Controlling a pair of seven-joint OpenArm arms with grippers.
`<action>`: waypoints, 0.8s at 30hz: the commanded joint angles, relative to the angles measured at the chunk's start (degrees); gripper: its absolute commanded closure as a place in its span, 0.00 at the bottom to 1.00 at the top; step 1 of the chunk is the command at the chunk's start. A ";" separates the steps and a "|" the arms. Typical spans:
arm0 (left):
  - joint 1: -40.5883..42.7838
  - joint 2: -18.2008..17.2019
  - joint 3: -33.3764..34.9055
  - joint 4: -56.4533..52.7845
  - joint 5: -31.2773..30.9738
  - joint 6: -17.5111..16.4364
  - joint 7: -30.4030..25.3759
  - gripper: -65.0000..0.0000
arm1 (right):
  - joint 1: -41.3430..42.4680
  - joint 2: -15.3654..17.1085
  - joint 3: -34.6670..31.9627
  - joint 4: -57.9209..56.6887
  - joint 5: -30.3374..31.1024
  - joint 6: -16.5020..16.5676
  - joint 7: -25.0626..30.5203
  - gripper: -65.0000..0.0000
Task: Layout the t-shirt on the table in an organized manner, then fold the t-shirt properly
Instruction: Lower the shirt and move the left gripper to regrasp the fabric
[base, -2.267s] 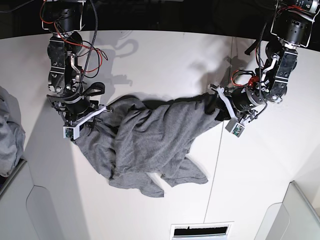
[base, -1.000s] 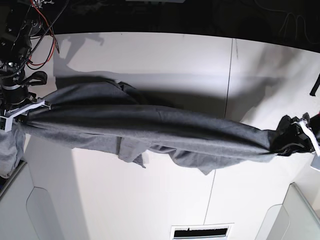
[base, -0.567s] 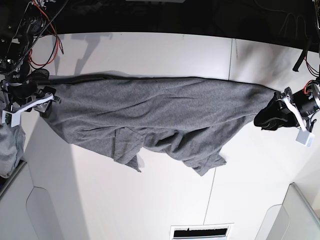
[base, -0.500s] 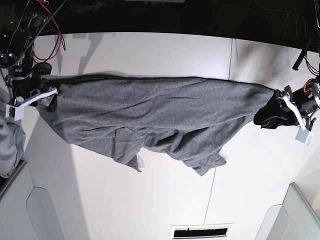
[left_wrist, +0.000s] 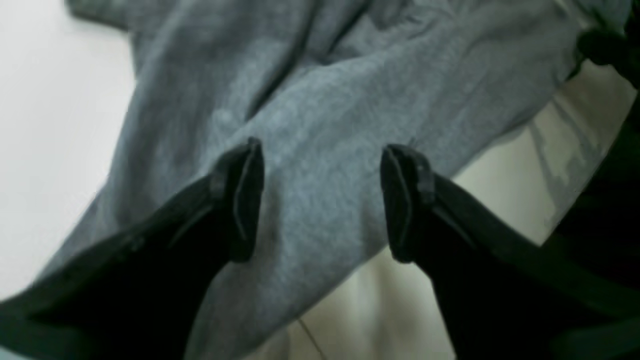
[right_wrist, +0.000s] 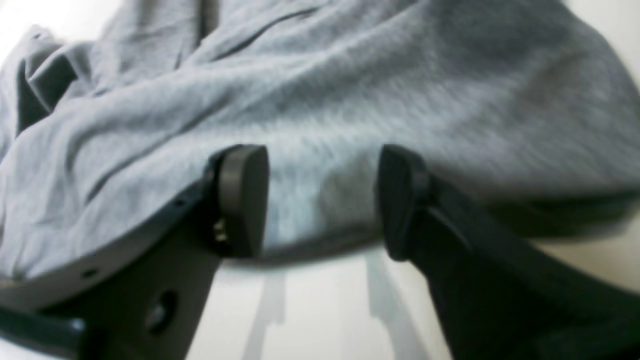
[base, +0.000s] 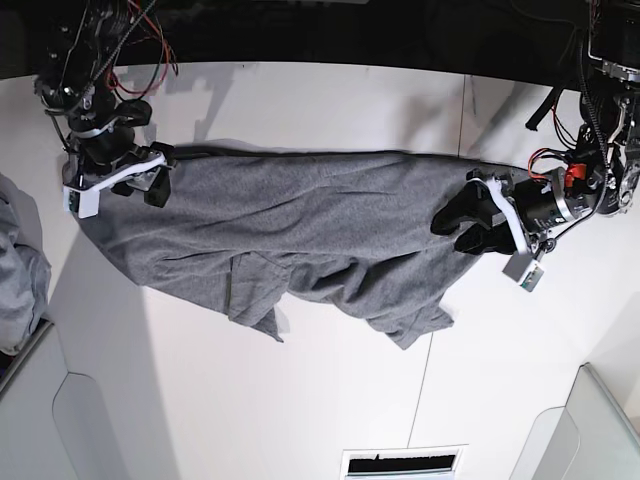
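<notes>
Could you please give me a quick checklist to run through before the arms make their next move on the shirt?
1. Left gripper open, holding nothing: ok.
2. Right gripper open, holding nothing: ok.
3. T-shirt lying on the table, not hanging: ok.
4. T-shirt spread flat and tidy: not ok, the near edge is bunched and folded over.
5. Sleeves and collar identifiable: cannot tell.
6. Grippers lifted off the cloth: ok.

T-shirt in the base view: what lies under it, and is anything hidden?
The t-shirt lies spread on the white table, whose dark seam disappears beneath it. Both the left gripper and the right gripper hover open above its ends. Anything under the cloth is covered.
</notes>
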 joint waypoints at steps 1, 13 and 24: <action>-1.46 -0.31 0.94 0.90 0.44 -0.52 -1.44 0.39 | 1.79 0.35 -0.07 -1.11 0.46 0.13 1.84 0.47; -8.72 3.78 23.34 -1.03 25.42 5.44 -14.12 0.39 | 11.28 0.31 -0.13 -12.98 -2.08 0.63 2.08 0.47; -14.71 8.66 29.51 -5.55 33.42 10.36 -15.61 0.39 | 11.13 0.28 -0.13 -12.98 -1.86 1.90 1.01 0.47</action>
